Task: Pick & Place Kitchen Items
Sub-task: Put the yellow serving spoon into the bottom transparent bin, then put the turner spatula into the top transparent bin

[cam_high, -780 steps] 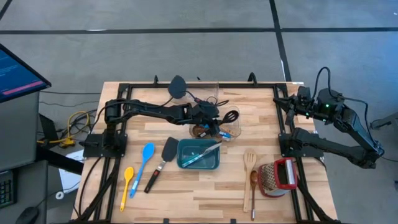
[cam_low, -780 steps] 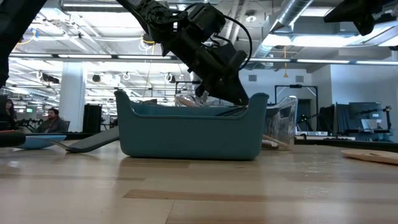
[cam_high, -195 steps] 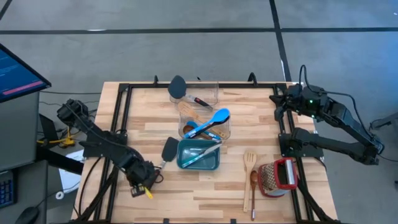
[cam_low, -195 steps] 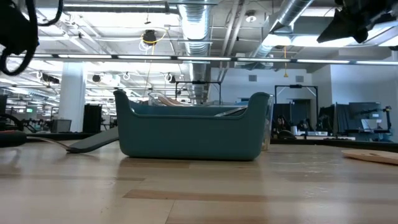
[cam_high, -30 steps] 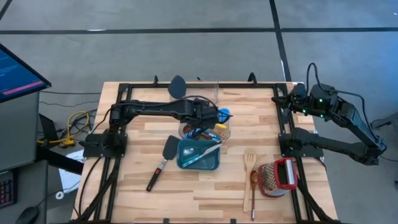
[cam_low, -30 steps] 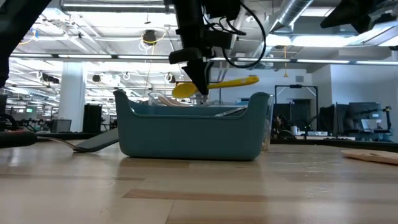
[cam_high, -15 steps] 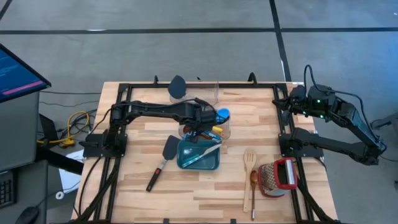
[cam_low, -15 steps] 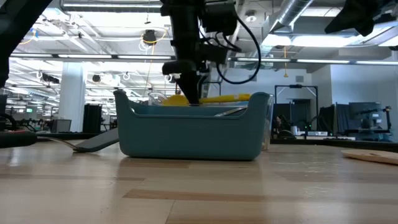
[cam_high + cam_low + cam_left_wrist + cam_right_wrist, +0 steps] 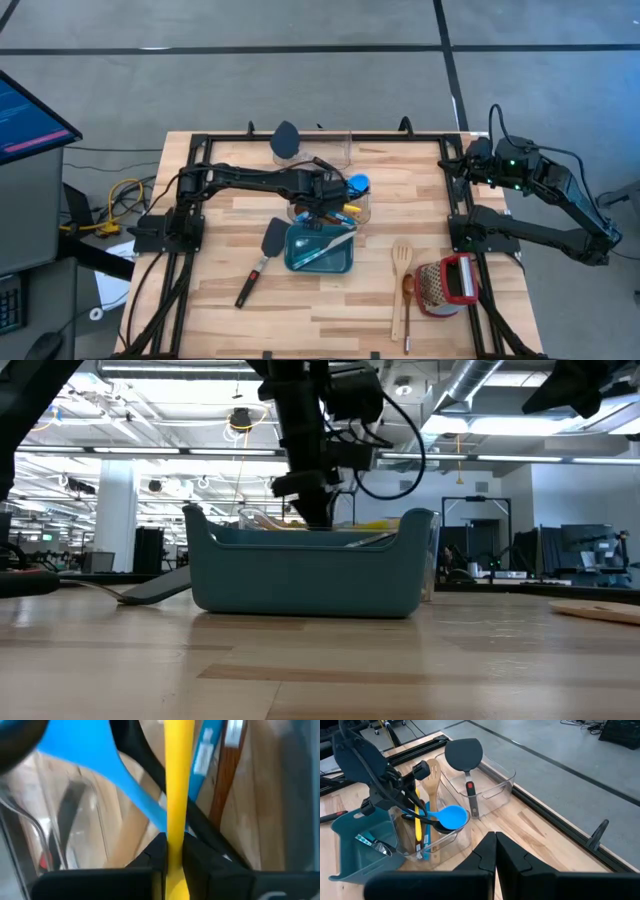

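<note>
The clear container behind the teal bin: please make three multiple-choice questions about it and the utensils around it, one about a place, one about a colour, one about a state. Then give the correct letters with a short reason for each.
1. Where is the left gripper?
A. over the clear container
B. beside the red grater
C. off the table

2. What colour is the spoon between the left gripper's fingers?
A. brown
B. yellow
C. black

3. How is the right gripper?
A. holding a spatula
B. open above the teal bin
C. shut and empty, at the table's right edge

Answers:
1 A: in the high view the left arm ends over the clear container.
2 B: the left wrist view shows the yellow spoon running between its fingers.
3 C: the right wrist view shows its fingers together, with nothing in them.
</note>
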### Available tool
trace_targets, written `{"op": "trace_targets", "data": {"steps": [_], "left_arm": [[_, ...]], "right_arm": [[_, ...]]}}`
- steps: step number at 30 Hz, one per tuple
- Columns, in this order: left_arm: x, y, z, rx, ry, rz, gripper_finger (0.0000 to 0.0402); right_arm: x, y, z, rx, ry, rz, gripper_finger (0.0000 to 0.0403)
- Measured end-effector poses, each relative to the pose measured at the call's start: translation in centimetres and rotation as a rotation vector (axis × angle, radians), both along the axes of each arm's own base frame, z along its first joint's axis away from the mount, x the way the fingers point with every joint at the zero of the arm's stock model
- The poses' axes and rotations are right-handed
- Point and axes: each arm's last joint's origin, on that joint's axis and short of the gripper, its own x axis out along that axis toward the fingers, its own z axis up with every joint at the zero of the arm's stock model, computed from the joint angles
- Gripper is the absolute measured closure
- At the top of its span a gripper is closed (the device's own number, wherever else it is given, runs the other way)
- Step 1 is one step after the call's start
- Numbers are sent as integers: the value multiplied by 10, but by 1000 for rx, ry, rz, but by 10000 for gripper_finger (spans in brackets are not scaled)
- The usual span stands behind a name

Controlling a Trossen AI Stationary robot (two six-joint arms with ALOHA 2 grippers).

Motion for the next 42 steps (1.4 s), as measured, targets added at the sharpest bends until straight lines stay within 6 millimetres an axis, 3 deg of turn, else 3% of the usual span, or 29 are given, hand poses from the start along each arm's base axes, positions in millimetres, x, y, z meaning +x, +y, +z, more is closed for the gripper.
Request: {"op": "trace_targets", "data": {"steps": [9, 15, 18, 24, 32, 37, 42], "left_arm": [[5, 1, 2, 26, -51, 5, 303], [0, 3, 17, 123, -69, 39, 289], [-7, 6, 35, 175, -110, 65, 291], [-31, 12, 92, 188, -277, 123, 297], [-78, 9, 167, 45, -639, 399, 301], [-103, 3, 196, -43, -796, 493, 304], [-114, -8, 207, -67, -832, 467, 328]], "right_arm": [[0, 0, 0, 0, 0, 0, 403], [0, 0, 0, -14, 9, 8, 403], [0, 0, 0, -39, 23, 23, 403], [0, 0, 1, -45, 14, 21, 403], [2, -1, 6, -72, -36, 21, 403], [5, -3, 13, -109, -105, 21, 403], [9, 0, 17, -54, -186, 128, 403]]}}
